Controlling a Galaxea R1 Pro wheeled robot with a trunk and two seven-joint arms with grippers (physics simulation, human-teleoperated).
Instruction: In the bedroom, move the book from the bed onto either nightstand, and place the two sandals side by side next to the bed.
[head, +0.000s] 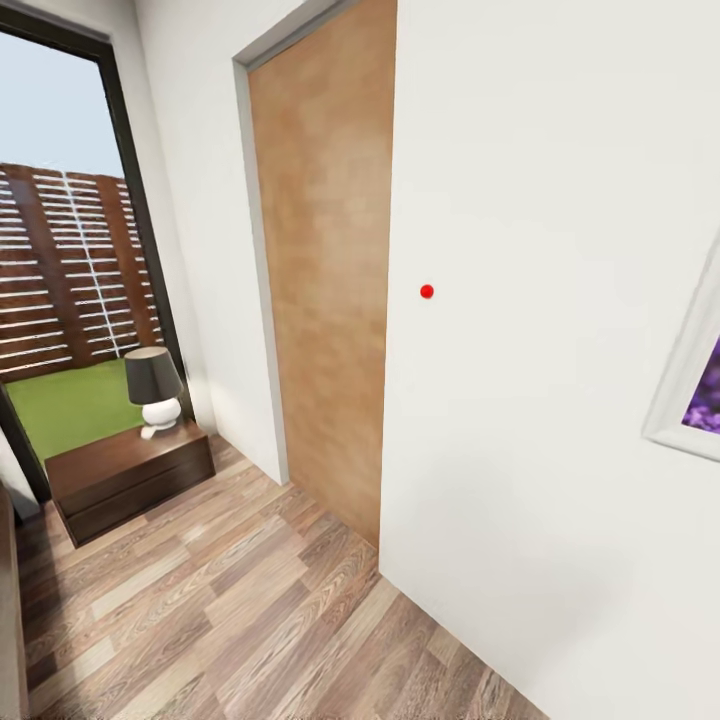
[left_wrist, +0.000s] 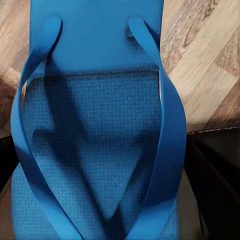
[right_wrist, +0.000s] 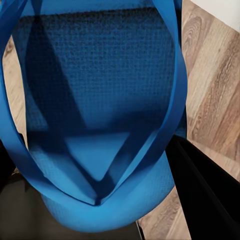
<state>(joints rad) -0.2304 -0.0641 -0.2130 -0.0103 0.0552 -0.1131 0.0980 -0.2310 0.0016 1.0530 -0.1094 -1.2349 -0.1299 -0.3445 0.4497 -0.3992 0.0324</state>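
A white wall (head: 560, 400) fills the right, with a tan wooden door (head: 325, 280) set in it and a white picture frame (head: 690, 380) at the far right edge. Wood-plank floor (head: 230, 610) runs left to a tall black-framed window (head: 70, 250) showing a slatted fence and grass. Before it stands a low dark glossy nightstand (head: 130, 475) bearing a dark-shaded lamp (head: 153, 390). Each wrist view shows a blue sandal (left_wrist: 100, 150) (right_wrist: 97, 100), textured sole, smooth straps, close above the planks; whether fingers grip them cannot be told.
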